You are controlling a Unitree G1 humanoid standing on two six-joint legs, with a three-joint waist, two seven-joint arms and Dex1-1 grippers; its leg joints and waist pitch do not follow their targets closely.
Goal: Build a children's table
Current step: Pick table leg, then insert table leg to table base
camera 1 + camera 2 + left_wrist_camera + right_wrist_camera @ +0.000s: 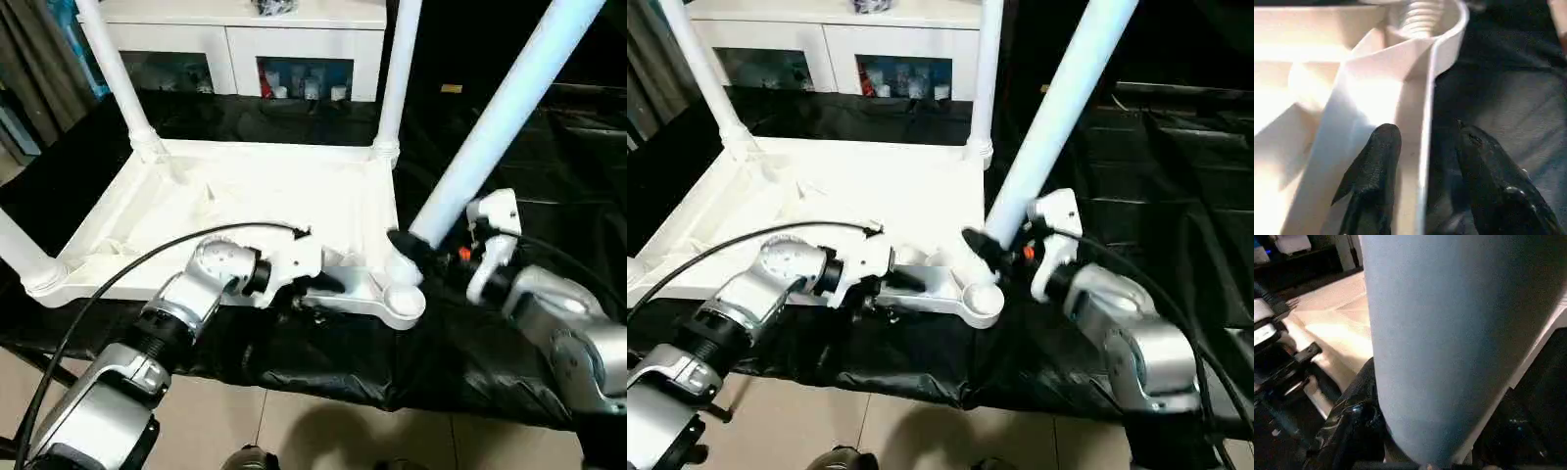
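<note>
Two end effectors: left (1420,171) closing around tabletop (245,186) rim, right (416,257) gripping leg (500,117).

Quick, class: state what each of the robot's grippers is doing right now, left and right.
Left gripper: closing around the near rim of the table top.
Right gripper: closed on the tilted fourth leg near its lower end.

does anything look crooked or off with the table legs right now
Yes: the fourth leg, held by the right gripper over the near right corner socket, leans sharply, unlike the seated far legs. It isn't seated yet.
</note>
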